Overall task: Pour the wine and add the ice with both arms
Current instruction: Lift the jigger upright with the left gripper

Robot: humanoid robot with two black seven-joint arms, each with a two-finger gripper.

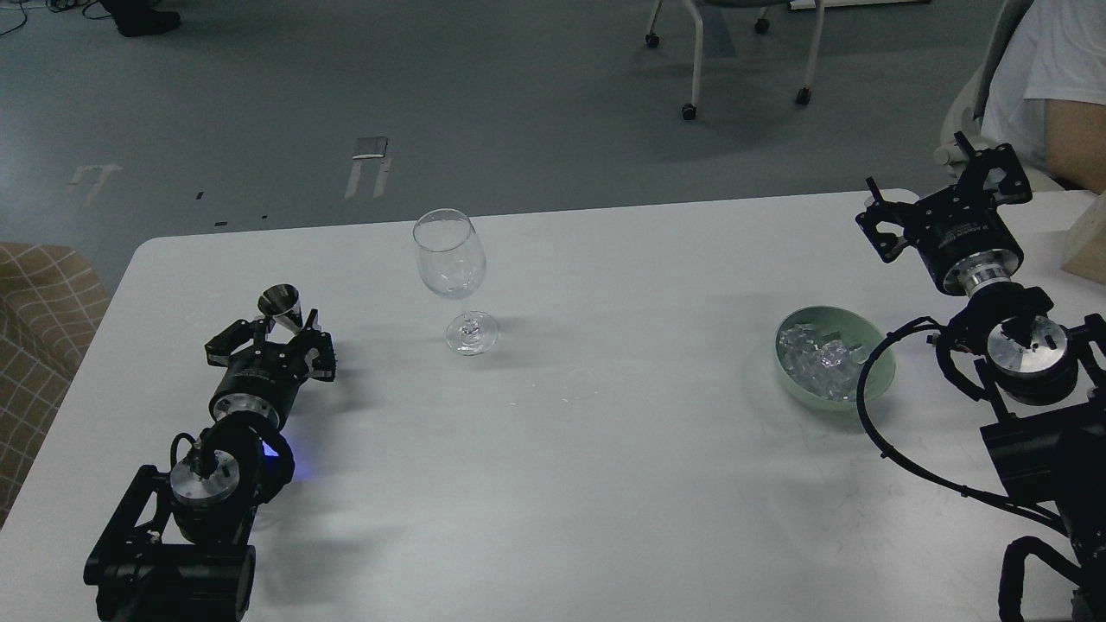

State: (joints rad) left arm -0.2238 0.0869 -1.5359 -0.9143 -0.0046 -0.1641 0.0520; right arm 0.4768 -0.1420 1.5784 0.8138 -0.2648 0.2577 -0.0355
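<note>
Head view: black left claw gripper (282, 338) low on white table (553, 484), jaws closed around small silver metal cup (280, 304). Black right claw gripper (942, 194) raised, jaws apart. Clear ice cubes (821, 361) in pale green bowl (877, 373), below and left of right jaws. Clear stemmed wine glass (451, 275) upright, mid-table.

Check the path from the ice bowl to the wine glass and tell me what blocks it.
Nothing visible blocks it. The ice sits in the green bowl at the right; the wine glass stands upright at centre-left, with only bare white table between them. The right gripper hangs beyond the bowl, off that line.
</note>
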